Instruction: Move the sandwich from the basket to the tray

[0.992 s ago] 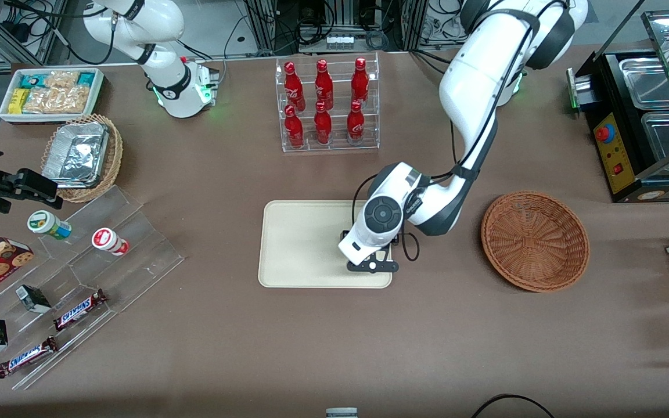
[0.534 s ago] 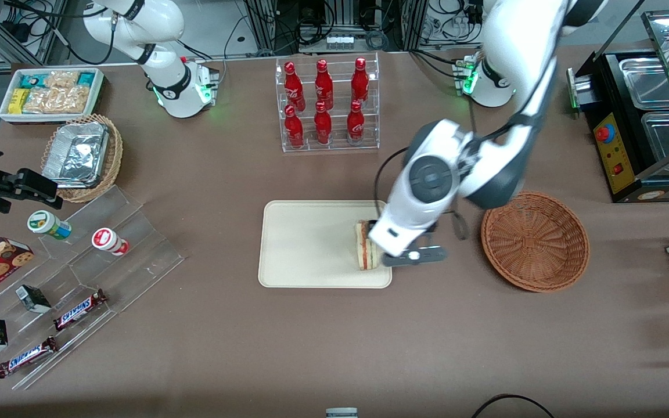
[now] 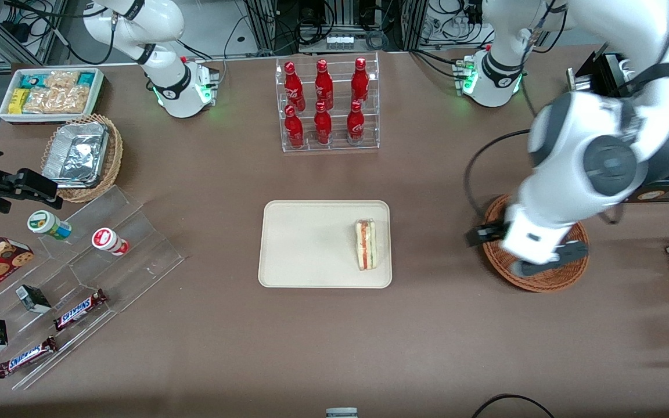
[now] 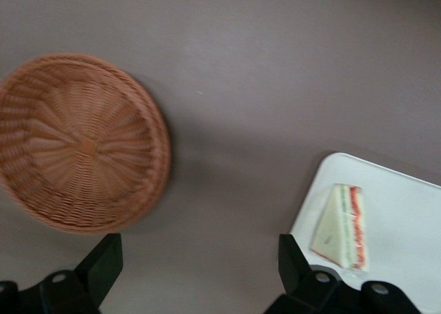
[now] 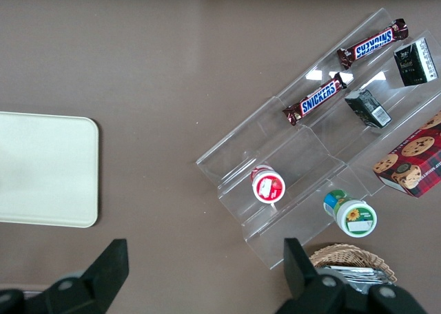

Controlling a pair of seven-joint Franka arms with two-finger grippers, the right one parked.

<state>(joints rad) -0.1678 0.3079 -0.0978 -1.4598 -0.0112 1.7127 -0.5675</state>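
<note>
The sandwich [image 3: 366, 244] lies on the cream tray [image 3: 311, 244], near the tray's edge toward the working arm's end, cut edge with red and green layers showing. It also shows in the left wrist view [image 4: 342, 226] on the tray [image 4: 406, 211]. The reddish-brown wicker basket [image 3: 543, 281] is empty [image 4: 76, 142] and stands beside the tray, toward the working arm's end. My left gripper [image 3: 529, 247] hangs high above the basket, open and empty [image 4: 198, 248]; the arm hides most of the basket in the front view. The parked arm's wrist view shows a bare end of the tray [image 5: 45, 169].
A clear rack of red bottles [image 3: 328, 104] stands farther from the front camera than the tray. A stepped acrylic shelf [image 3: 108, 249] with snack bars and cups, a tan basket with a foil container [image 3: 82, 154] and a white snack tray [image 3: 50, 93] lie toward the parked arm's end.
The gripper let go of the sandwich on the tray, rose, and swung away to above the basket. The sandwich stays on the tray.
</note>
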